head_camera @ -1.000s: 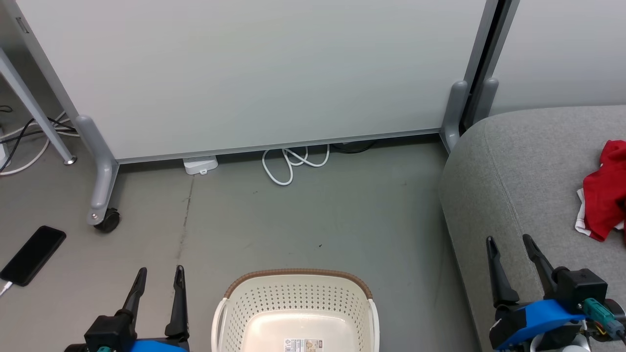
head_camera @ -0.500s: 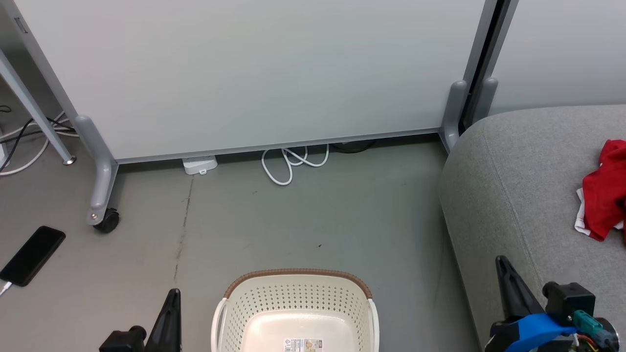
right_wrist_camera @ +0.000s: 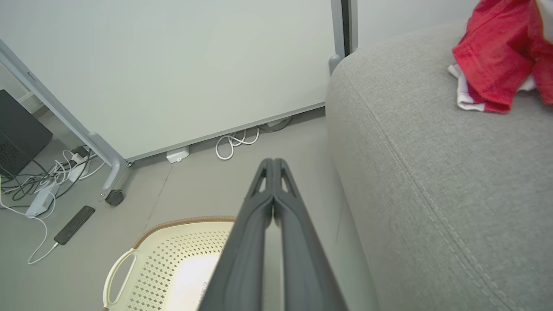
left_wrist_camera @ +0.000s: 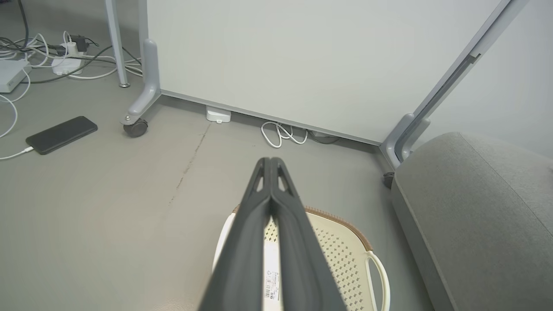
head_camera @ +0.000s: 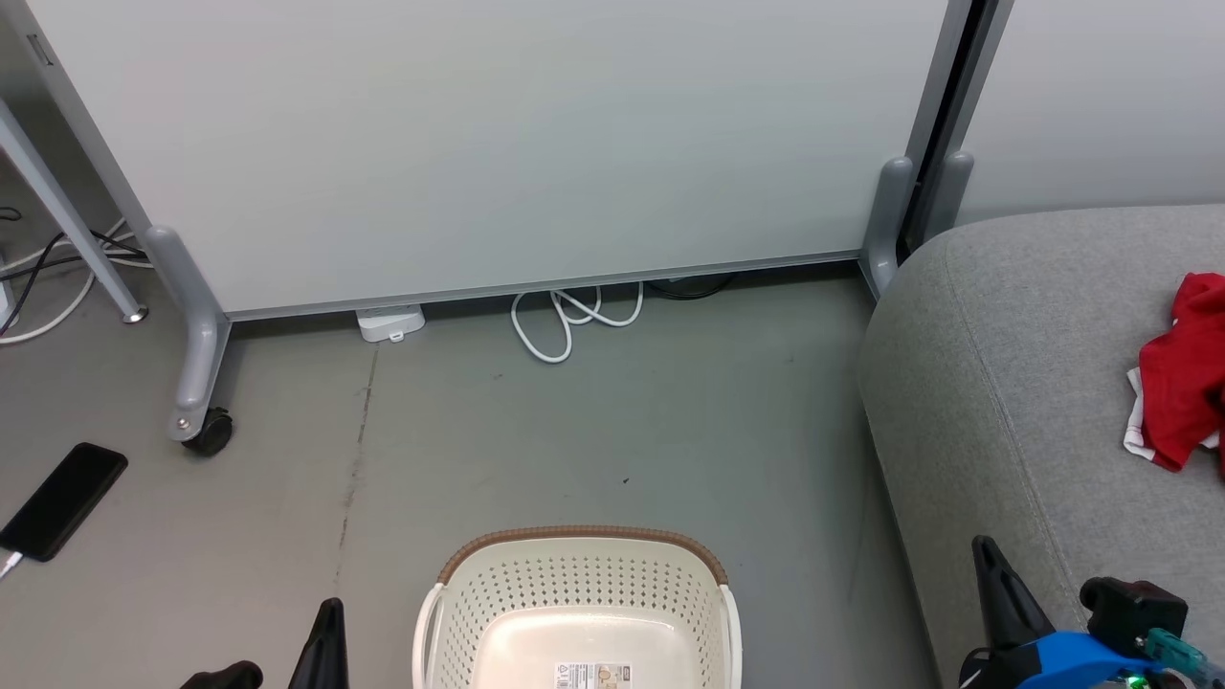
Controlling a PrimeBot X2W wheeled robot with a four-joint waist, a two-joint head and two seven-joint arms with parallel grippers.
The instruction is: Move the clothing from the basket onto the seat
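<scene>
Soft, even, bright light fills all views, leaving only a thin shadow under the white panel (head_camera: 498,144) toward twelve o'clock. In the right wrist view the basket (right_wrist_camera: 173,259) floor glares white at seven o'clock; focus is crisp across each frame.

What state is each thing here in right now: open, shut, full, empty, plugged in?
left tool, shut, holding nothing
right tool, shut, holding nothing
basket, upright, empty where visible
red clothing, crumpled on the grey seat
phone, screen dark, plugged in
</scene>
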